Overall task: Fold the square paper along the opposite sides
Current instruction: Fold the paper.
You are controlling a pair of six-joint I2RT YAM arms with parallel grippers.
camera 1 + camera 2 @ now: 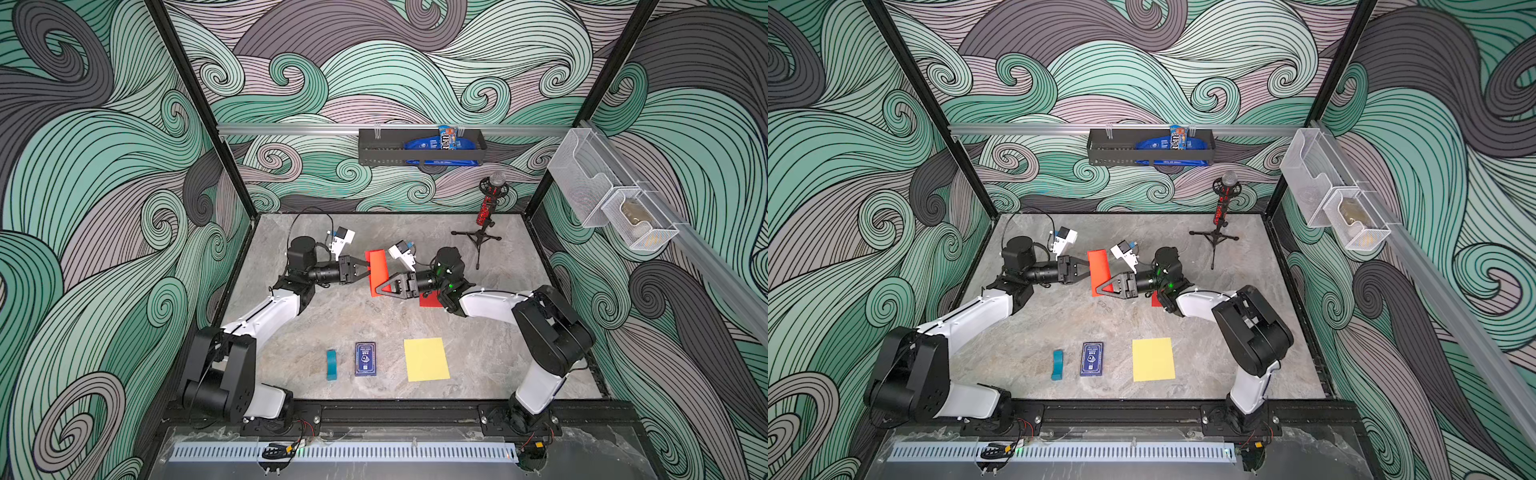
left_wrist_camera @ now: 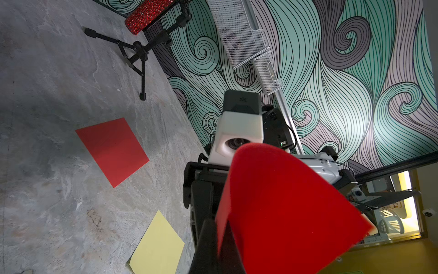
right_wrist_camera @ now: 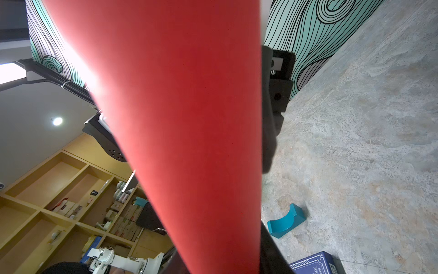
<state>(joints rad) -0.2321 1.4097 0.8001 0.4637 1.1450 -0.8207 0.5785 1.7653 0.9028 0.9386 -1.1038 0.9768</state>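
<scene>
Progress is slight: your orange-red square paper (image 1: 379,266) hangs bowed and uncreased above the desk (image 1: 332,316), beyond the flat yellow paper sheet (image 1: 426,359). Left jaws pinch its edge, fully closed. Right jaws meet it, but you cannot tell their grip. Matching opposite edges and creasing are left.

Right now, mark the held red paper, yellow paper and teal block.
held red paper (image 1: 378,264): in a top view, mid sheet.
yellow paper (image 1: 427,359): in a top view, sheet centre.
teal block (image 1: 331,365): in a top view, top face.
</scene>
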